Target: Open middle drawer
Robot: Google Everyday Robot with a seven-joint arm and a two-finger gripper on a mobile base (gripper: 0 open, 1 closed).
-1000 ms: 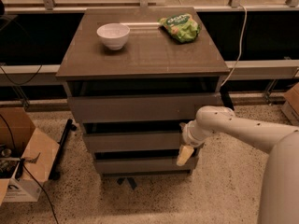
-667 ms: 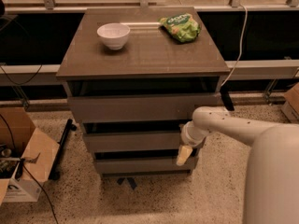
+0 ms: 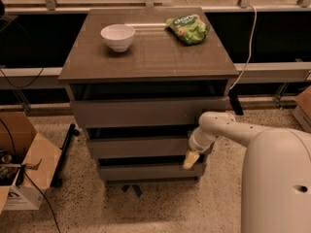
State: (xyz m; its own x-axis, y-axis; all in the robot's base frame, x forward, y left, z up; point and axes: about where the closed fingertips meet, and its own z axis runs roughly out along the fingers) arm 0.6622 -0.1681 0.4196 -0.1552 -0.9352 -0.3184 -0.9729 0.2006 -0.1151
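Hanging at the right end of the middle drawer [image 3: 138, 147], the gripper [image 3: 191, 159] points downward. Its tip sits over the drawer front's lower edge, at the gap above the bottom drawer [image 3: 146, 171]. Jaw state: cannot be told. The drawer front's long axis runs left to right, and the front lies just left of and behind the gripper, so the opening pull should come outward, toward the camera. The drawer looks shut or nearly so. On the surface [image 3: 146, 57], a green snack bag [image 3: 188, 28] bears white lettering, not legible; the white bowl [image 3: 118, 36] is unmarked.
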